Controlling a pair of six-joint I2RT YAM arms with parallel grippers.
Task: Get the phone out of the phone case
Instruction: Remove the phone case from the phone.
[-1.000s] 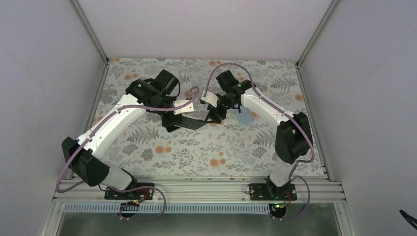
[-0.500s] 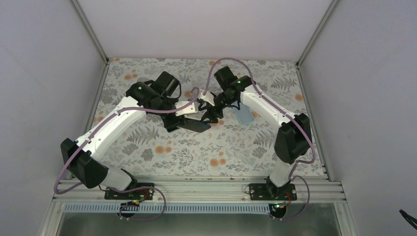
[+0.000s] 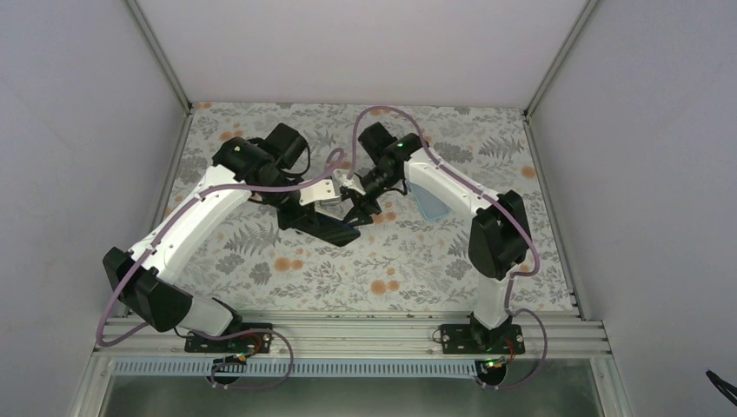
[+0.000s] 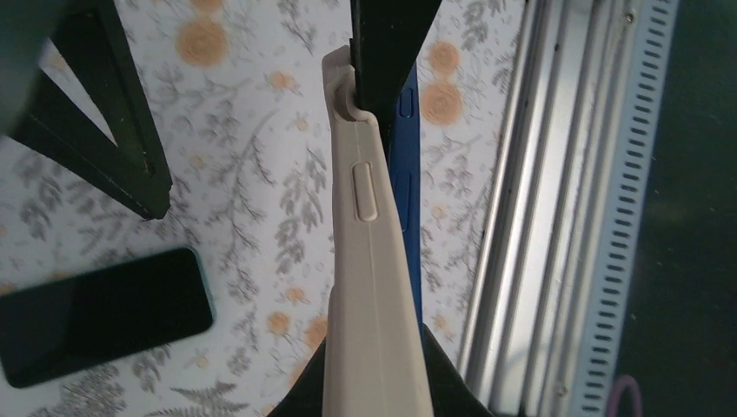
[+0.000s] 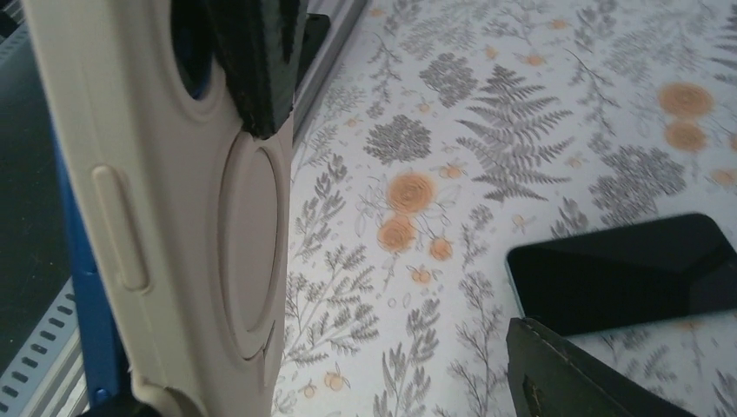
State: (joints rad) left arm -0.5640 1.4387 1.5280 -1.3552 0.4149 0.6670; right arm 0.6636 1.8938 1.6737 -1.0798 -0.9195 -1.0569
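Observation:
A beige phone case (image 3: 318, 192) with a blue phone (image 4: 405, 165) inside is held off the table, edge-on in the left wrist view (image 4: 369, 261). My left gripper (image 3: 306, 196) is shut on one end of the case, near the camera cut-out (image 5: 195, 52). My right gripper (image 3: 356, 189) is open. One of its fingers (image 4: 382, 43) touches the case's other end, and the other finger (image 5: 591, 373) stands well apart over the table.
A dark phone with a teal rim (image 5: 626, 269) lies flat on the floral table, also in the left wrist view (image 4: 104, 313). A pale blue slab (image 3: 431, 205) lies right of the grippers. An aluminium rail (image 4: 530, 174) runs along the near edge.
Both arms have shifted left with the case. My right gripper has come closer, until its finger meets the case's end.

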